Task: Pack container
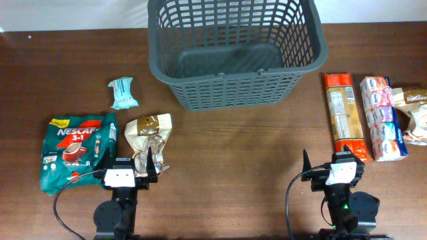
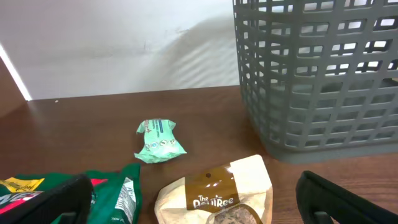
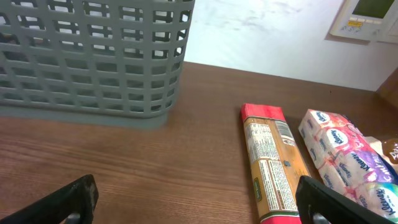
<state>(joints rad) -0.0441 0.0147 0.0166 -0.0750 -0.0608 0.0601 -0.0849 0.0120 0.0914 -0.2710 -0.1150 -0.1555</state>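
Note:
The dark grey lattice basket (image 1: pixel 233 50) stands at the back centre, empty; it shows in the left wrist view (image 2: pixel 317 74) and the right wrist view (image 3: pixel 93 56). My left gripper (image 1: pixel 131 167) is open, high over the near end of a beige-and-brown snack bag (image 1: pixel 148 132), which lies between its fingers in the left wrist view (image 2: pixel 217 193). My right gripper (image 1: pixel 333 167) is open and empty over bare table, just left of a long orange packet (image 1: pixel 343 117), also in the right wrist view (image 3: pixel 273 162).
A green Nescafe bag (image 1: pixel 77 150) and a small teal wrapped snack (image 1: pixel 123 93) lie at the left. A tissue multipack (image 1: pixel 382 119) and another beige bag (image 1: pixel 413 113) lie at the right. A white wall runs behind the table.

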